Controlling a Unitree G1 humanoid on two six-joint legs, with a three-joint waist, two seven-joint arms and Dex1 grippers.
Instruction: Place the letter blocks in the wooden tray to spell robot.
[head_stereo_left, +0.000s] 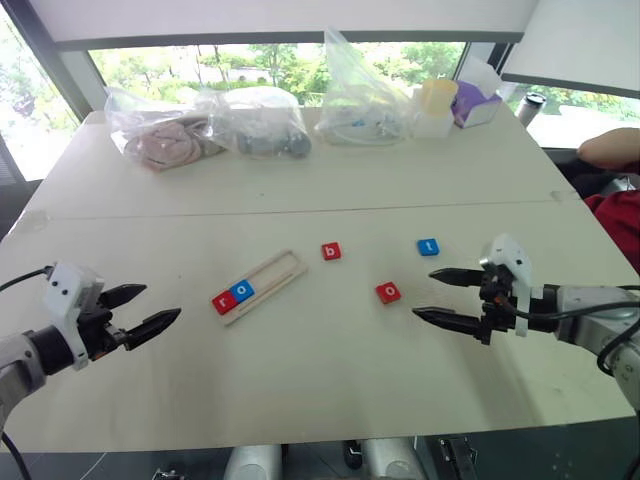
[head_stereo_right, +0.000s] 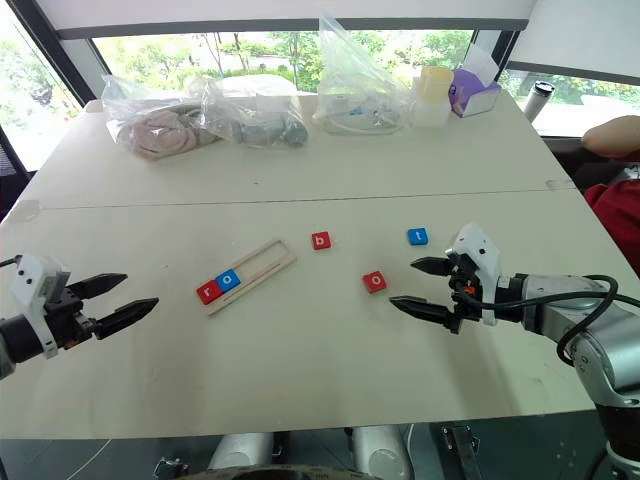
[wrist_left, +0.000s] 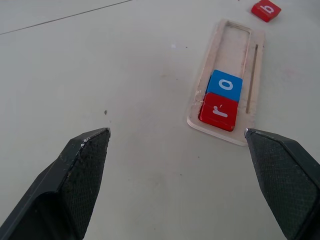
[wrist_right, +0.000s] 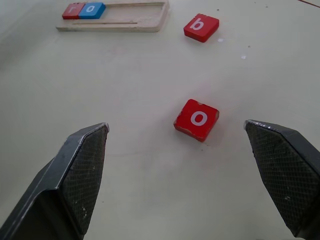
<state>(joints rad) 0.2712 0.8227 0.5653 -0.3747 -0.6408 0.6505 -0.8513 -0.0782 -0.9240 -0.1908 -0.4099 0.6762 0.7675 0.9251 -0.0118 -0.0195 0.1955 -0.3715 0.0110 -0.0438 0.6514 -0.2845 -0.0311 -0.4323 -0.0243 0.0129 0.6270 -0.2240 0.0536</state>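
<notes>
The wooden tray lies slanted on the table's middle left, holding a red r block and a blue o block at its near end. Loose on the table are a red b block, a red o block and a blue t block. My left gripper hovers open at the left, apart from the tray. Over at the right, my right gripper is open, pointing at the red o block a short way off. Nothing sits between either pair of fingers.
Clear plastic bags with soft items line the table's far side, beside a yellow-lidded cup and a purple tissue box. A person's arm rests at the far right edge. A seam crosses the table.
</notes>
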